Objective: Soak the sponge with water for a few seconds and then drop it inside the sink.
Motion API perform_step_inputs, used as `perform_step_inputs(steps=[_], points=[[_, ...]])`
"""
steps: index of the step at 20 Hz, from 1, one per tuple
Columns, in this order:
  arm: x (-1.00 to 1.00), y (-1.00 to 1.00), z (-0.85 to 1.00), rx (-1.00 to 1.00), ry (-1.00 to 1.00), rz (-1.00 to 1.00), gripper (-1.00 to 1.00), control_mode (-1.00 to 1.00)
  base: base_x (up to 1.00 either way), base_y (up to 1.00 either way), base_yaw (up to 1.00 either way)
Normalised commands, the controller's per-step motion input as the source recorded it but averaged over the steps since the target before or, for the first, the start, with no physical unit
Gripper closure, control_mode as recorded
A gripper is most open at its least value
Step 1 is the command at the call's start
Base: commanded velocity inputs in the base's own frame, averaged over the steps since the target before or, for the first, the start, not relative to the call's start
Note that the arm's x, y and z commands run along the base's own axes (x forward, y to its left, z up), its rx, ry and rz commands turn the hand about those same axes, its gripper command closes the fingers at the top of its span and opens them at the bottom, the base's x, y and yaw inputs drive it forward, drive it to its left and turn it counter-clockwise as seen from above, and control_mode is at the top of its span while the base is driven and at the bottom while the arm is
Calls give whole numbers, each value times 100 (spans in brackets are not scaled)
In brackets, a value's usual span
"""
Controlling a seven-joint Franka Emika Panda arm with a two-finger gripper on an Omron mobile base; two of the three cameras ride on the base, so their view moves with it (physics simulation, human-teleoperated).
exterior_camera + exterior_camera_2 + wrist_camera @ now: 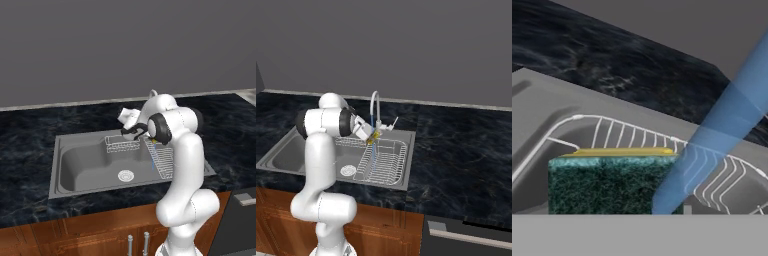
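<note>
My gripper [371, 135] is shut on the sponge [374, 138], holding it under the curved chrome faucet [375, 104]. In the hand view the sponge [607, 182] shows its dark green top with a yellow edge, and it hides my fingertips. The water [722, 125] is a translucent blue stream that crosses the sponge's right side. From there the water [370, 156] falls on into the sink [65, 165], over its right part. The round drain [125, 175] lies on the basin floor to the left of the stream [151, 161].
A wire dish rack [387, 162] lies in the sink's right part, directly below the sponge. A small wire basket [121, 144] hangs at the basin's back wall. Dark marble counter [456, 150] surrounds the sink. My own arm blocks part of the rack in the left base view.
</note>
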Motion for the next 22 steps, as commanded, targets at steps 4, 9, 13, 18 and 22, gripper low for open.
perform_step_inputs(steps=[4, 9, 13, 18, 22], points=[[0, -2, 0, 0, 0, 0, 100, -100, 0, 0, 0], [-1, 0, 0, 0, 0, 0, 100, -100, 0, 0, 0], [-12, 0, 0, 0, 0, 0, 100, -100, 0, 0, 0], [-26, 12, 0, 1, 0, 0, 100, -100, 0, 0, 0], [-29, 24, 12, 3, 0, 2, 100, -100, 0, 0, 0]])
